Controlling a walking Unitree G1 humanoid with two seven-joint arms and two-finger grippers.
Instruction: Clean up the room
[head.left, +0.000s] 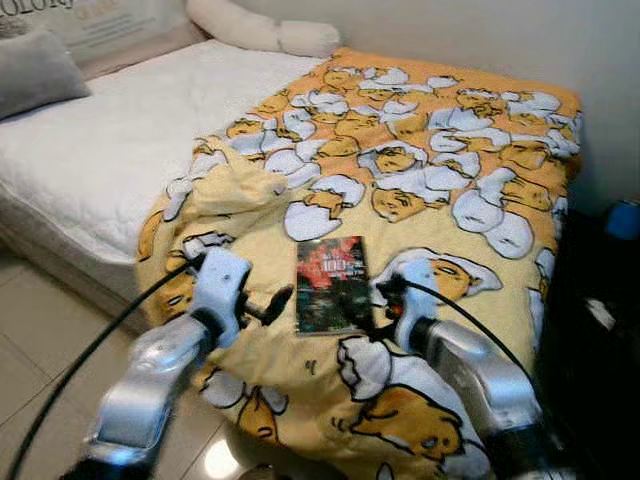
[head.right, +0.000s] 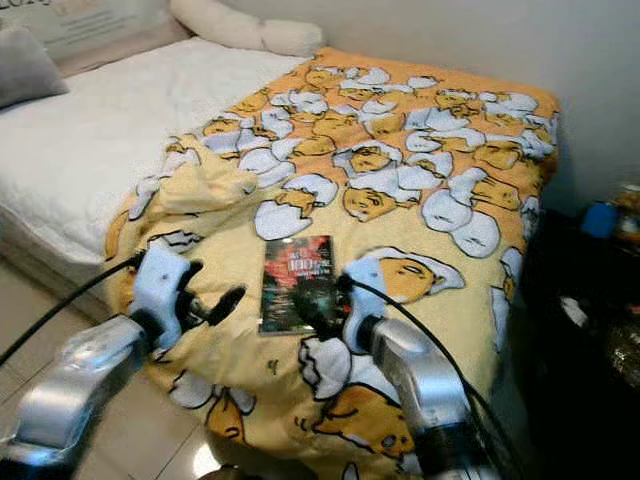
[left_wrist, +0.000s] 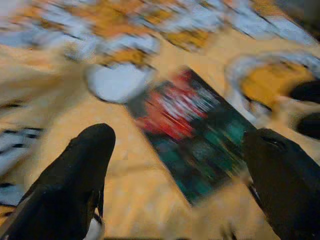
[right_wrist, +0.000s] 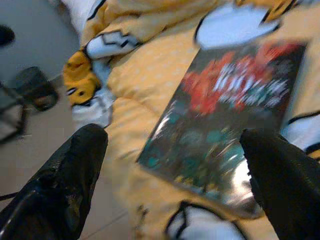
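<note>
A dark book (head.left: 330, 285) with a red and teal cover lies flat on a yellow cartoon-print blanket (head.left: 420, 150) at the foot of the bed. My left gripper (head.left: 268, 306) hovers open just left of the book, fingers pointing toward its left edge. At the book's lower right corner my right gripper (head.left: 374, 312) is open, well above the cover. The blurred left wrist view has the book (left_wrist: 195, 140) ahead of that gripper's spread fingers (left_wrist: 75, 185). In the right wrist view the book (right_wrist: 225, 115) lies ahead between the wide-apart fingers (right_wrist: 280, 175).
The blanket hangs over the bed's foot toward the tiled floor (head.left: 40, 340). Bare white mattress (head.left: 90, 150) lies to the left, with a grey pillow (head.left: 35, 70) and white pillows (head.left: 260, 30) at the head. A dark stand (head.left: 600, 320) with a blue item (head.left: 624, 218) is at right.
</note>
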